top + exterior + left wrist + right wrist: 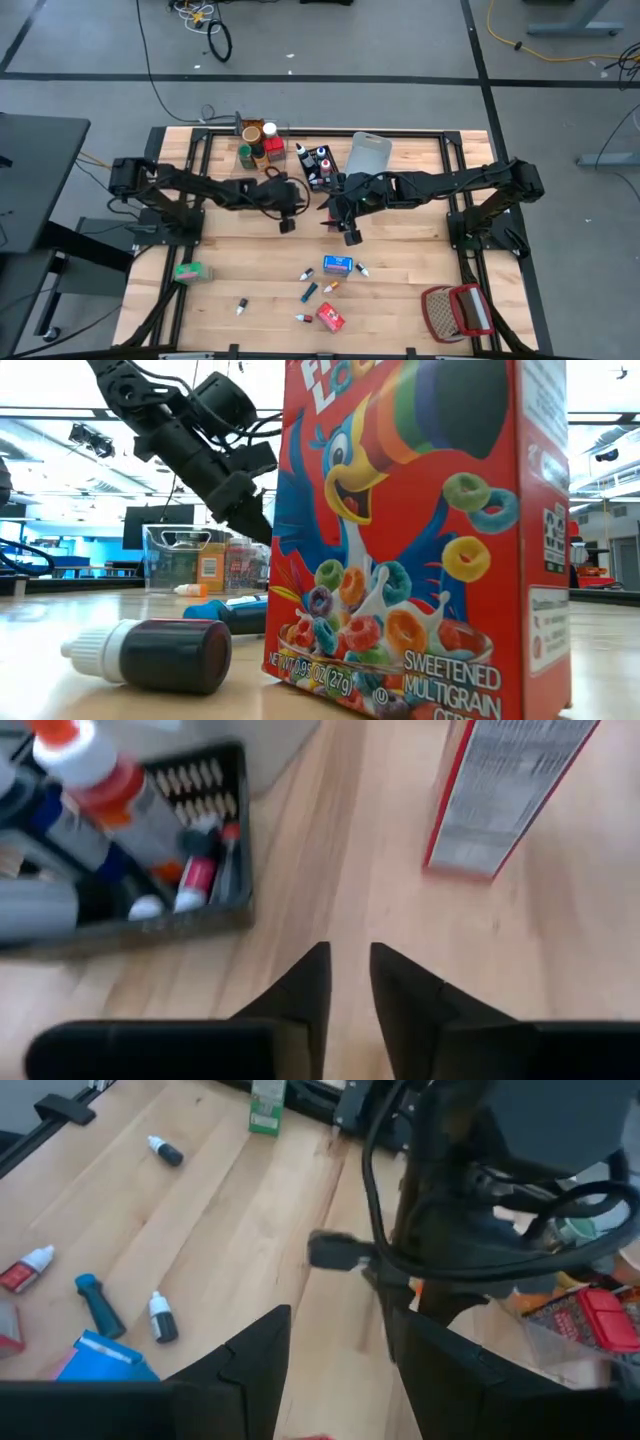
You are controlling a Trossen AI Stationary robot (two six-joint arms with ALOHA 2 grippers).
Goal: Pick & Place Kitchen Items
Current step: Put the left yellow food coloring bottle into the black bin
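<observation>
Scattered across the near half of the table, all apart: a blue box [337, 264] lying flat, a small red cereal box [331, 318] standing upright, a green box [188, 271] off toward the left edge. Between them, tiny tubes: a teal one [310, 292], a dark one with a white cap [150, 654] lying on its side. Farther back, jars and cans [259, 143] clustered upright; small bottles [312, 162] packed just beside.
</observation>
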